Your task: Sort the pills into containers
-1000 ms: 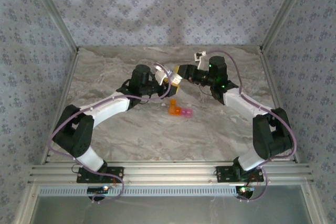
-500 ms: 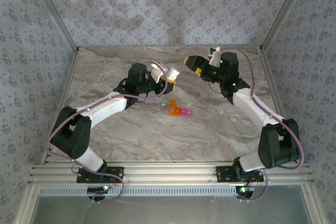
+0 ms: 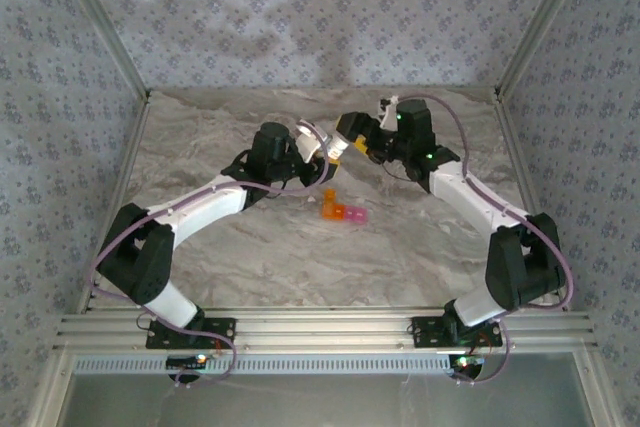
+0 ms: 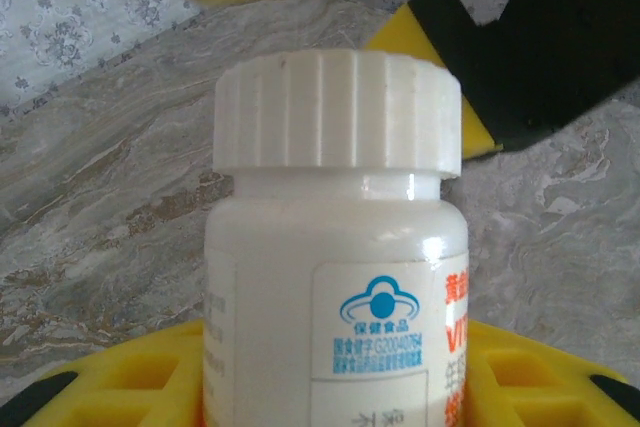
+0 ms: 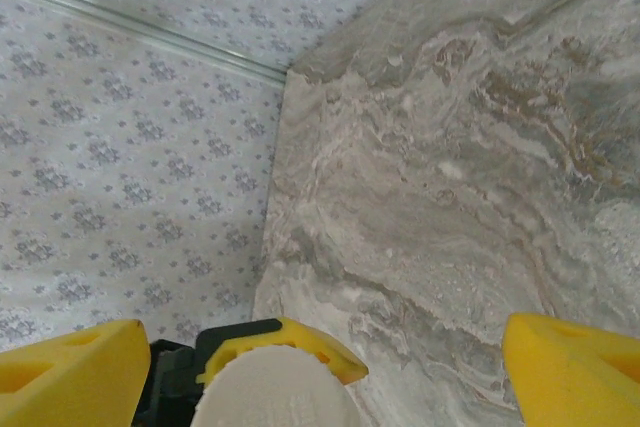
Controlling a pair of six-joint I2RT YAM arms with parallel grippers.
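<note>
The right pincer (image 3: pixel 348 139) is close beside the left one, released, straddling the ribbed white cap (image 4: pixel 338 112) of the small white plastic bottle (image 4: pixel 335 267) that the left pincer (image 3: pixel 321 150) is grasping. The orange-to-pink translucent container strip (image 3: pixel 343 211) is lying near the surface's centre. Centring on the cap before clenching seems wise.
</note>
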